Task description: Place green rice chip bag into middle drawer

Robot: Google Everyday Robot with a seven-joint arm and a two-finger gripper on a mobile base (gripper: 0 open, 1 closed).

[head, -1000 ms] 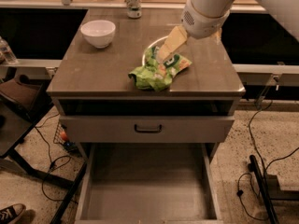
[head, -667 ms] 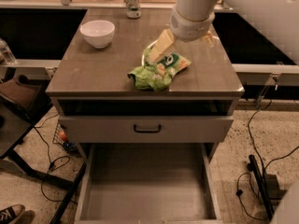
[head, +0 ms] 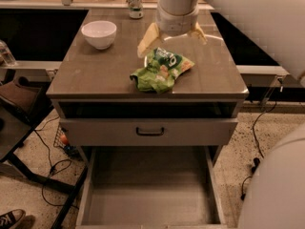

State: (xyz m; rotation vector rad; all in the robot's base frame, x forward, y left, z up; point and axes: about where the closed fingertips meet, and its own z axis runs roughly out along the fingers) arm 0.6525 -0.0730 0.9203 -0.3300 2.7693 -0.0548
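— Why is the hand (head: 172, 46) spread wide just above the bag's back end?
— To straddle it, I'd judge; it holds nothing. The green rice chip bag (head: 161, 69) lies crumpled, bright green, near the surface's (head: 95, 70) front edge, with the middle drawer (head: 150, 194) open below.

The green rice chip bag (head: 161, 70) is bright green, with a dark green logo and orange-yellow patches; the gripper (head: 172, 43), cream fingers spread, hangs just above it; white bowl (head: 99, 34); grey middle drawer (head: 147, 194); dark loop handle (head: 150, 131)
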